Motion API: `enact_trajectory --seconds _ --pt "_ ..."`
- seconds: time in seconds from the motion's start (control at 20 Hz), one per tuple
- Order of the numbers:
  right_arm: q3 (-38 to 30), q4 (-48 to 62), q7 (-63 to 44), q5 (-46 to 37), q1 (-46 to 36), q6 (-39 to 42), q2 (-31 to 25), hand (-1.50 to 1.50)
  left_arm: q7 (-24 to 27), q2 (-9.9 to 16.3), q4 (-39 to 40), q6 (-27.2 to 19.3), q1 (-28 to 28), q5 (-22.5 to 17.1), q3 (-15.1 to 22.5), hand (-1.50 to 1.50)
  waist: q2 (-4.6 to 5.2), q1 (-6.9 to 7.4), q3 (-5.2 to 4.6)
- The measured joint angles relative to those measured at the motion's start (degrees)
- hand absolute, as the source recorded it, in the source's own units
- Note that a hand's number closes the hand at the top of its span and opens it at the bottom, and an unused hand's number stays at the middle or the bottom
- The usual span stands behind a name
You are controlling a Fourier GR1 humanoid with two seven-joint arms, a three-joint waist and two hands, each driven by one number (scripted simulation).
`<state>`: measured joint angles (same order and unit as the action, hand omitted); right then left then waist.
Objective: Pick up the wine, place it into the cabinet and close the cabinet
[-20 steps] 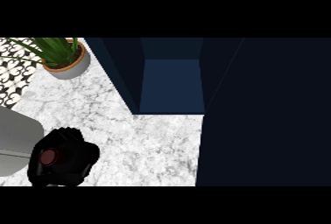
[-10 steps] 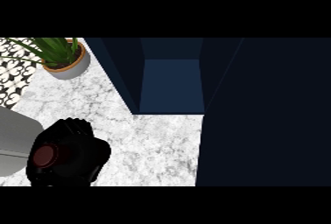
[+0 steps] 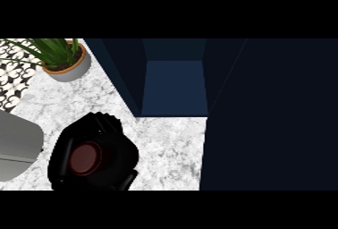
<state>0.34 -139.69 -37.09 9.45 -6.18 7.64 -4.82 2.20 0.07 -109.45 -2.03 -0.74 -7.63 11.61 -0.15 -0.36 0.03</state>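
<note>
The wine bottle (image 3: pixel 86 158) shows from above as a dark red round top, low at the left of the marble counter (image 3: pixel 165 143). My left hand (image 3: pixel 117 142) is curled round it and hides its body; a grey object stands at the left edge. The dark blue cabinet (image 3: pixel 173 85) stands open just beyond and to the right of the hand, with its inner floor in sight. Its door (image 3: pixel 271 116) fills the right side as a large dark panel. My right hand does not show.
A potted green plant (image 3: pixel 65 65) stands at the counter's far left corner. A black-and-white patterned floor (image 3: pixel 13 78) runs along the left edge. Bare marble lies between the hand and the cabinet's mouth.
My left hand, with the wine bottle in it, has moved a little up and to the right, closer to the cabinet's opening. The cabinet and plant have not moved.
</note>
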Motion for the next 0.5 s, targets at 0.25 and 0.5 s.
enact_trajectory --seconds 0.25,0.5 --pt "0.1 0.3 1.6 0.0 1.6 0.9 0.4 -1.50 -4.0 0.0 0.0 -8.5 6.1 0.2 5.8 1.50 0.04 -0.15 -0.01" --pt "0.2 0.3 1.7 0.3 1.6 1.1 0.7 -1.50 -6.9 -0.1 2.2 -18.7 13.7 1.0 11.5 1.50 0.05 -0.35 0.00"
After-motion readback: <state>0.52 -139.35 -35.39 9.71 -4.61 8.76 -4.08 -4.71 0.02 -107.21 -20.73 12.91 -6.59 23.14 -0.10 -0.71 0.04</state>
